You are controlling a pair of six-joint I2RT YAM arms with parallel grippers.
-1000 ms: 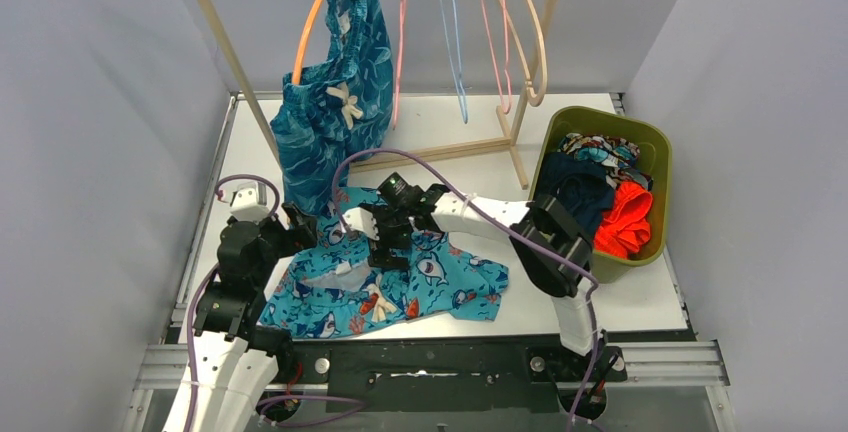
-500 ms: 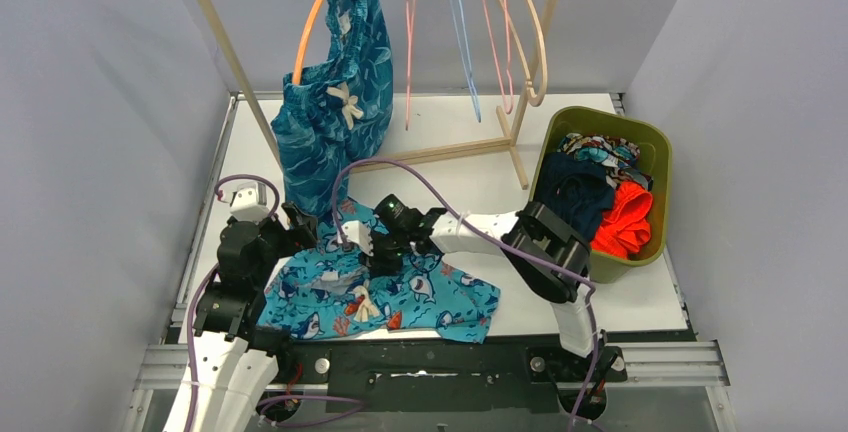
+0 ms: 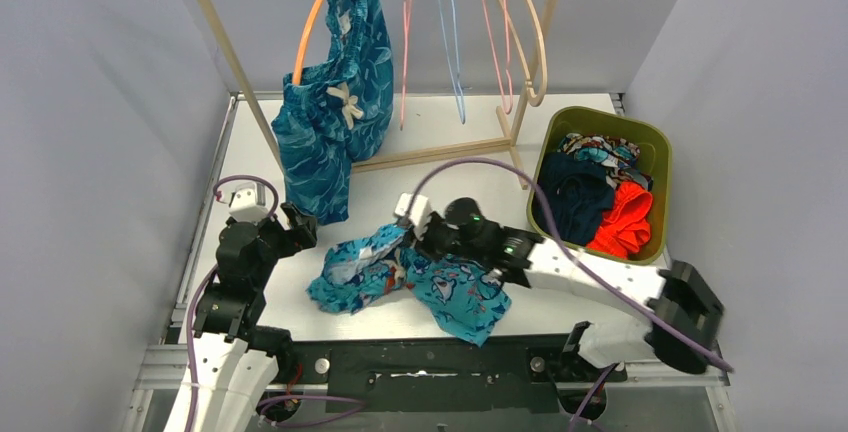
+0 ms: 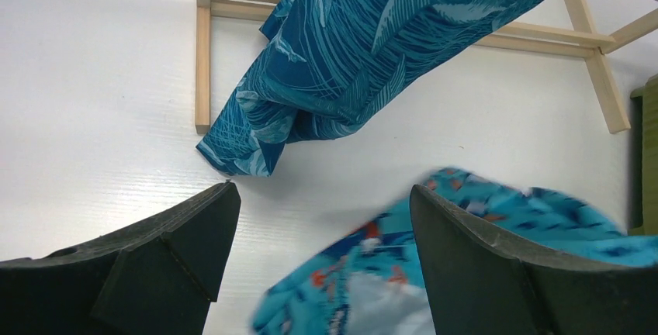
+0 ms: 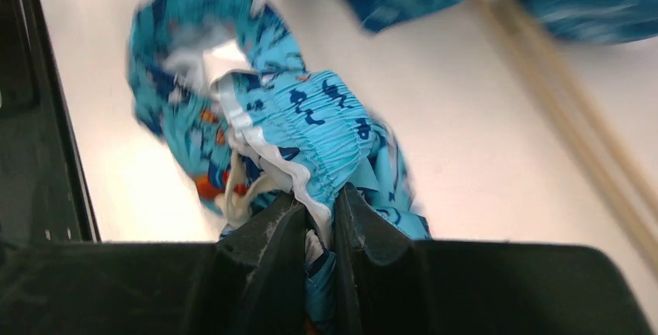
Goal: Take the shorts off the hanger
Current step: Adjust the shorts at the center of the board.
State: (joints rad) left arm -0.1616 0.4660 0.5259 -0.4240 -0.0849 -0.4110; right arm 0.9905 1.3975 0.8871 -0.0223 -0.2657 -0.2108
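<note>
**Holdings on the table [image 3: 450, 127], left to right**

1. Left gripper [image 4: 322, 199]: at the near left. Jaws spread wide, nothing between them. It hovers over bare table, between the hanging hem and the crumpled pair.
2. Wooden rack [image 3: 228, 47]: stands across the far side of the table.
3. Orange hanger [image 3: 308, 27]: at the left end of the rail, loaded.
4. Teal leaf-print shorts [image 3: 330, 102]: draped over the orange hanger, lower hem reaching down close to the table. The only pair seen on the rack. Judged outstanding.
5. Turquoise cartoon-print shorts [image 5: 310, 129]: off the rack, bunched in a heap at near centre of the table. Not in the bin.
6. Right gripper [image 5: 318, 215]: jaws pressed together on the elastic waistband of the turquoise cartoon-print shorts, white drawstring trailing just beside the fingers.
7. Empty hangers [image 3: 404, 52]: several, pink, blue and pale wood, hanging bare on the rail to the right of the orange one.
8. Green bin [image 3: 663, 187]: far right. It holds navy shorts [image 3: 570, 197], orange-red shorts [image 3: 625, 222] and a multicolour patterned pair [image 3: 600, 147] at its far end.

**Status (judged):** mostly complete. Three pairs lie in the bin, and a fourth is off its hanger and in the right gripper's pinch, probably bound for the bin. One pair is left to unhook.
</note>
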